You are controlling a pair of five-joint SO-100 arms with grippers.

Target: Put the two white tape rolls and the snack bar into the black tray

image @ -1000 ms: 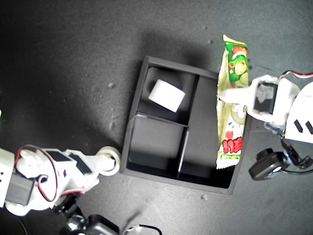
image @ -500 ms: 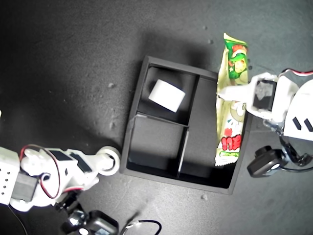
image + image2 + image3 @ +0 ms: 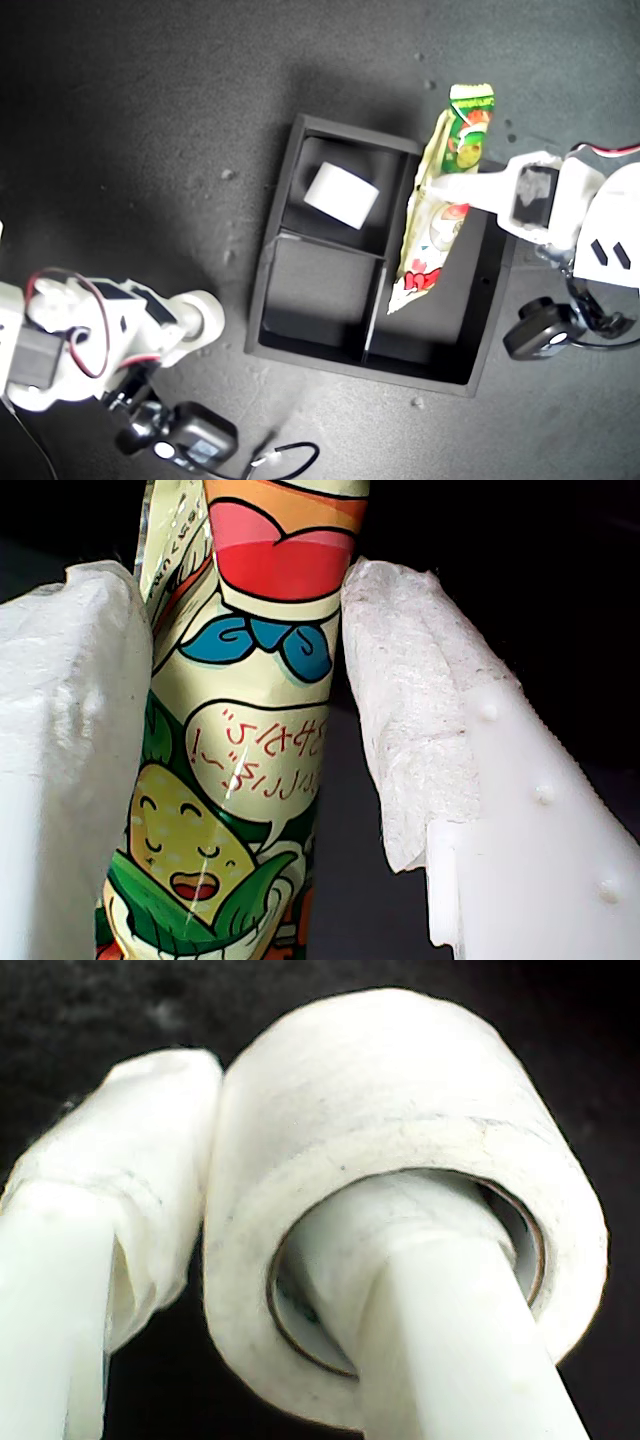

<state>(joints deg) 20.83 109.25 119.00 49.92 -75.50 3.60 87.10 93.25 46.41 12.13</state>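
Observation:
The black tray (image 3: 262,300) lies in the middle of the exterior view. The plain white tape roll (image 3: 341,195) lies in its small compartment at the upper left of that view. My first gripper (image 3: 440,186) (image 3: 240,590) is shut on the snack bar (image 3: 433,215) (image 3: 245,740), which hangs tilted over the long compartment, its green end past the tray's far wall. At the exterior view's lower left, my second gripper (image 3: 200,318) (image 3: 250,1160) is shut on the other tape roll (image 3: 206,314) (image 3: 400,1100), one finger through its hole, outside the tray.
A black wrist camera (image 3: 540,335) hangs by the tray's corner at the exterior view's lower right. Another camera (image 3: 192,438) and a cable (image 3: 290,458) sit at the bottom edge. The dark table (image 3: 150,120) surrounds the tray.
My first gripper has carried the snack bar from the tray's wall toward the exterior view's left, tilting it over the long compartment. My second gripper with its roll has drawn slightly away from the tray.

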